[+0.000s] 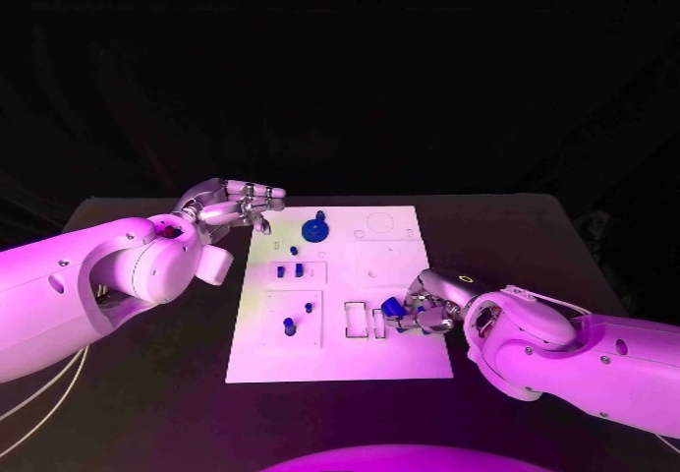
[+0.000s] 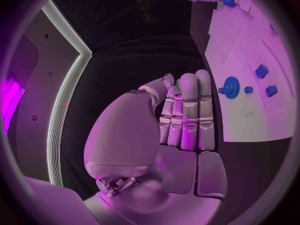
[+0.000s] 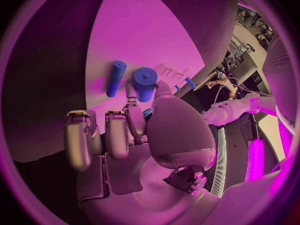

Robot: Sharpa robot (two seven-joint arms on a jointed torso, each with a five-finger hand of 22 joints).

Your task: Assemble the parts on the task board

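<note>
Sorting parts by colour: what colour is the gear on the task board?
Blue; the gear shows best in the left wrist view.

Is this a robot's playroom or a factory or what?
Probably a robot test lab, not a factory. A white task board with small blue parts lies alone on a black table against black drapes. The right hand holds a blue cylinder.

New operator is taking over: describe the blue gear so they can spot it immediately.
Start at the white task board mid-table. Go to its far end, beside the left hand. The blue gear there is round and toothed, unlike the small blocky blue parts.
</note>
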